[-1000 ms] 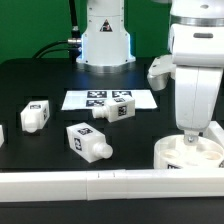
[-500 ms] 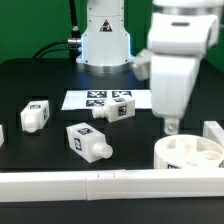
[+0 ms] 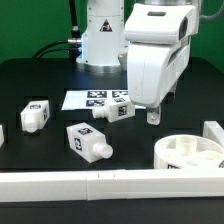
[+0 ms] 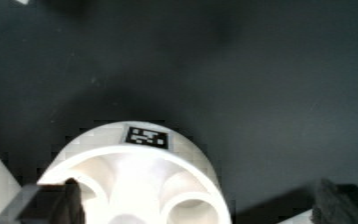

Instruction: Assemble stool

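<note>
The round white seat [image 3: 190, 153] lies socket side up at the exterior view's right, by the front rail. It also shows in the wrist view [image 4: 131, 175] with a tag on its side. My gripper [image 3: 152, 116] hangs above the table, to the exterior view's left of the seat and clear of it. It is open and empty, with its dark fingertips [image 4: 43, 205] far apart. Three chunky legs lie loose: one [image 3: 111, 107] on the marker board, one [image 3: 88, 141] in the middle, one [image 3: 34, 115] at the left.
The marker board [image 3: 85, 99] lies flat near the robot base [image 3: 104, 40]. A long white rail [image 3: 100, 184] runs along the front edge. A white block [image 3: 214, 133] stands at the far right, and another white part [image 3: 1, 133] shows at the left edge.
My gripper has lifted off the seat and moved toward the exterior view's left. The seat stays in place on the table.
</note>
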You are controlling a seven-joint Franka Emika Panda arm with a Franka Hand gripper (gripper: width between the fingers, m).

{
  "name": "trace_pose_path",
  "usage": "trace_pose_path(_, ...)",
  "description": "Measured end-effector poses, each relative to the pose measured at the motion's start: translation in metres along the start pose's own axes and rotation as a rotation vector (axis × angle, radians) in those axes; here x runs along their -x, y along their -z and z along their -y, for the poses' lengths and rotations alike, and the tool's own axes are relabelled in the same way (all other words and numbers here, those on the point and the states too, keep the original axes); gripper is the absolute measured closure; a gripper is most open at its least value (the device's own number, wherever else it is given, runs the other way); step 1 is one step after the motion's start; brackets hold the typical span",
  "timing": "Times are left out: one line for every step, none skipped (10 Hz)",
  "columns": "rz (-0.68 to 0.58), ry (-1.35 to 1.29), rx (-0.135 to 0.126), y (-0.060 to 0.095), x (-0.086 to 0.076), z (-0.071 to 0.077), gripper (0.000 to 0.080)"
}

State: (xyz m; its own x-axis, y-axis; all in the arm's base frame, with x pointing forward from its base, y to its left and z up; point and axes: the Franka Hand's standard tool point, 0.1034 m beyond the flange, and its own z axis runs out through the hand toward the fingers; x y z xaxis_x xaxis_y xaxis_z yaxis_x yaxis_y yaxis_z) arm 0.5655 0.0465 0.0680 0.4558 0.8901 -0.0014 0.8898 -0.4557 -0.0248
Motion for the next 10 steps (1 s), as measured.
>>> trace_pose_path(-0.004, -0.062, -0.006, -0.004, 0.024, -0.008, 0.015)
trace_pose_path(0.0, -0.097, 0.0, -0.007, 0.049, -0.018, 0.015)
trace_pose_path(0.002, -0.096, 0.002, -0.01, 0.064, -0.024, 0.015)
trace_pose_path(0.026, -0.069, -0.047, -0.008, 0.072, -0.025, 0.015)
trace_pose_path(0.023, -0.073, -0.041, -0.007, 0.07, -0.028, 0.015)
trace_pose_path(0.024, -0.073, -0.043, -0.007, 0.07, -0.027, 0.015)
trace_pose_path(0.026, -0.076, -0.045, -0.009, 0.073, -0.028, 0.015)
trace_pose_path(0.02, -0.122, -0.051, -0.015, 0.08, -0.032, 0.015)
trace_pose_path(0.02, -0.158, -0.053, -0.024, 0.09, -0.034, 0.015)
trace_pose_path(0.019, -0.177, -0.064, -0.034, 0.097, -0.034, 0.015)
